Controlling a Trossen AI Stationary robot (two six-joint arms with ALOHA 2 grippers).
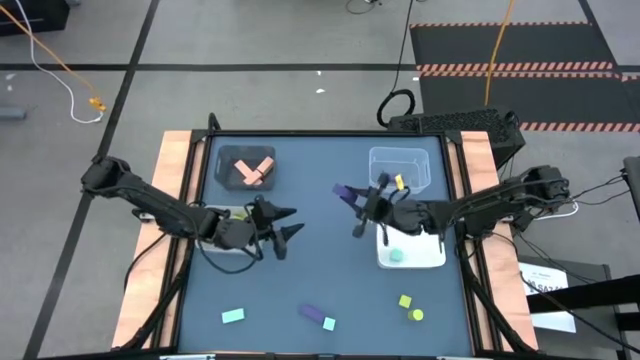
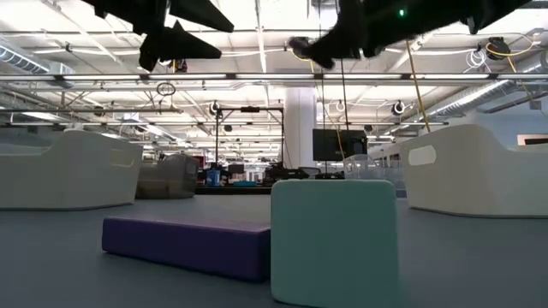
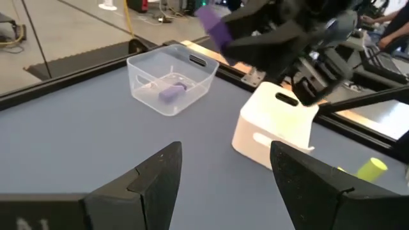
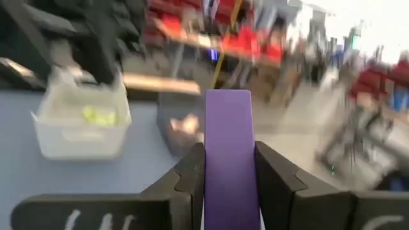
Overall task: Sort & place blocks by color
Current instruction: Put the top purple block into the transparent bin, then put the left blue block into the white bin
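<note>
My right gripper (image 1: pixel 357 205) hovers over the table's middle, near the clear bin (image 1: pixel 400 167), and is shut on a purple bar (image 4: pixel 229 137). My left gripper (image 1: pixel 289 226) is open, holds nothing and hangs over the table left of centre. The left wrist view shows one purple block (image 3: pixel 171 94) lying in the clear bin (image 3: pixel 169 83). Salmon blocks (image 1: pixel 252 172) lie in the dark grey bin (image 1: pixel 247 168). A teal block (image 1: pixel 396 255) sits in a white bin (image 1: pixel 410 250). Near the table's front lie loose teal (image 1: pixel 233 316), purple (image 1: pixel 312 313) and yellow-green (image 1: pixel 405 300) blocks. My right gripper pinches the purple bar (image 4: pixel 229 185) between its two fingers (image 4: pixel 192 176). The bar lies along the fingers, and its free end (image 4: pixel 228 102) sticks out past their tips. It is lifted clear of the table (image 1: pixel 343 190).
A second white bin (image 1: pixel 225 228) with a yellow-green piece sits under my left arm. A small teal cube (image 1: pixel 329 323) and a yellow block (image 1: pixel 416 315) lie near the front edge. In the low view a teal cube (image 2: pixel 334 239) and a purple bar (image 2: pixel 184 244) stand close to the camera.
</note>
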